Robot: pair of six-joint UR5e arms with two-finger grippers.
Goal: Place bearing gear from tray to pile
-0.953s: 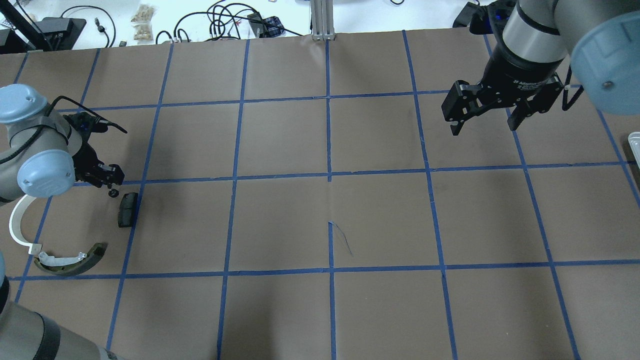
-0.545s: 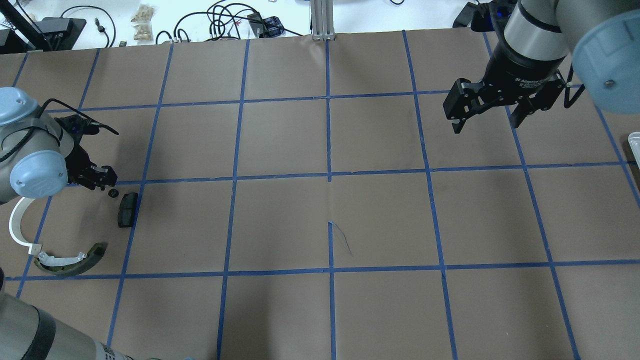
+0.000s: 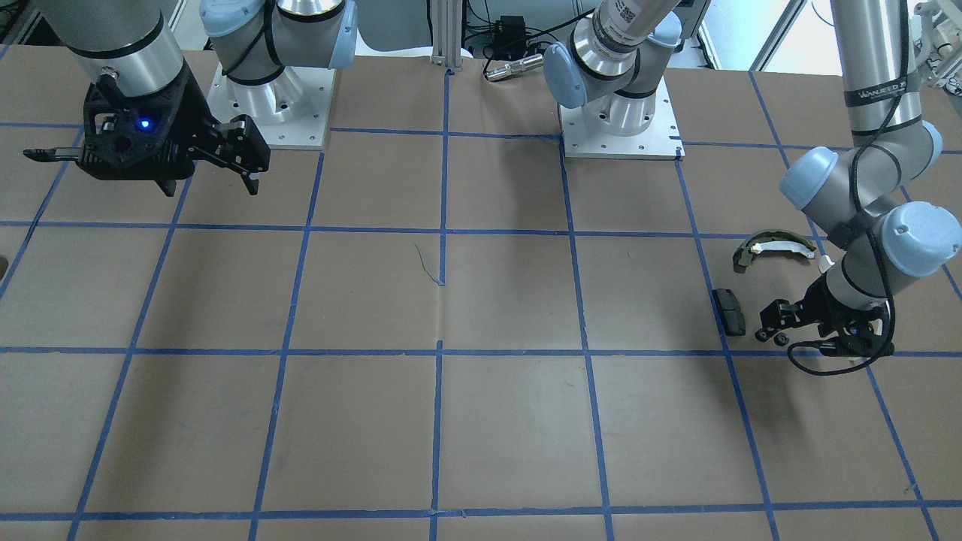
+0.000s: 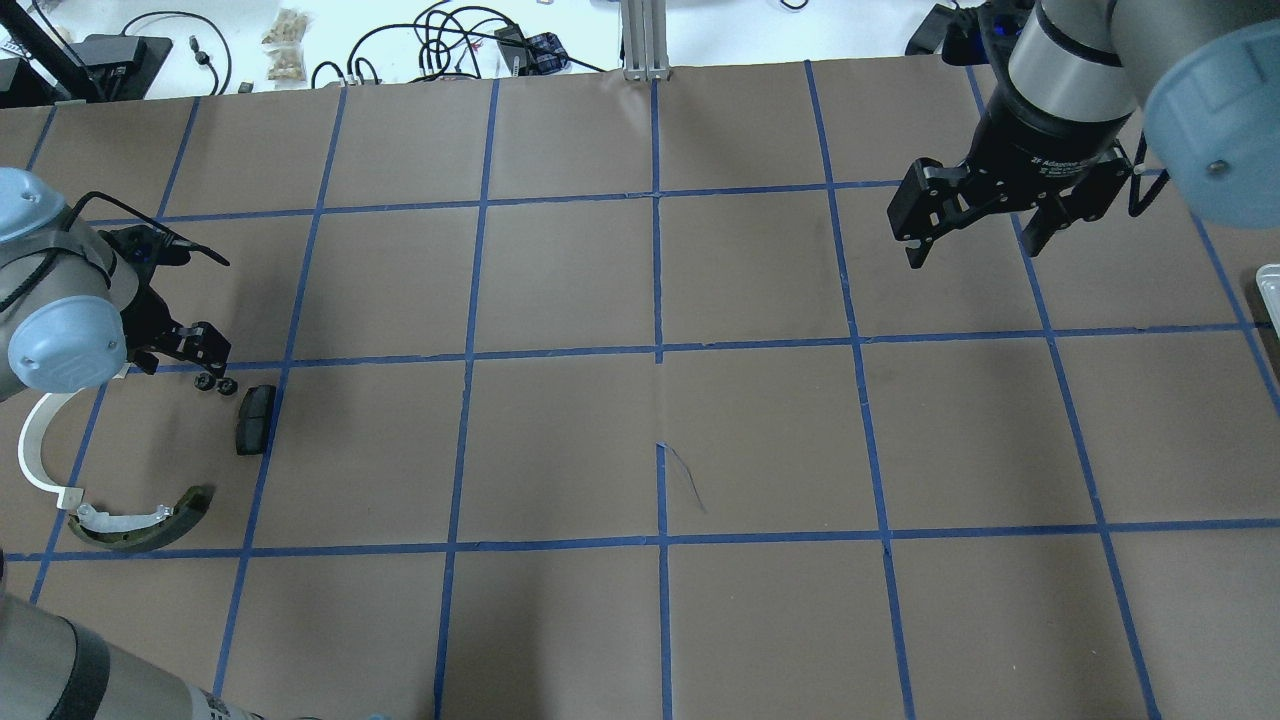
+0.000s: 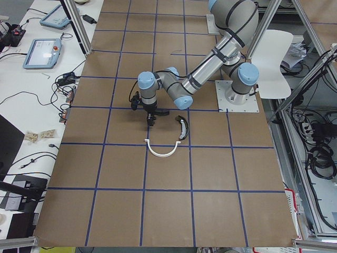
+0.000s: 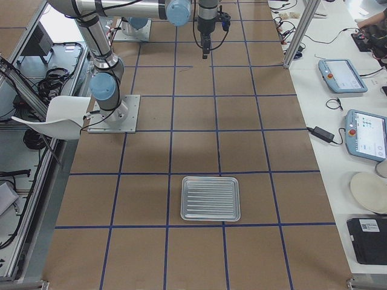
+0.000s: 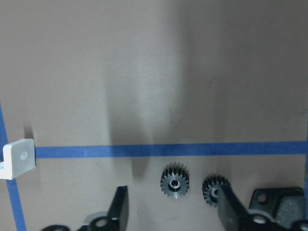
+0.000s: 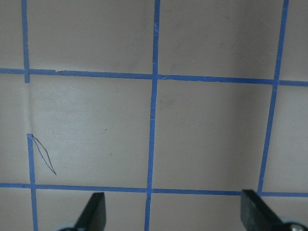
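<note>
Item: small black toothed metal bearing gear [image 7: 174,180] — lying flat on the brown-paper bench [image 7: 144,72], between the left gripper's [image 7: 173,211] jaws, which stand apart and do not touch it; a second like gear [image 7: 214,188] just beside it, near the black rectangular pad [image 4: 254,419] of the pile. Right gripper [image 4: 970,250]: jaws apart, nothing between. Handling, by judgement: light, rigid, not fragile; low profile — pinch across the toothed rim, tips down at bench level.
</note>
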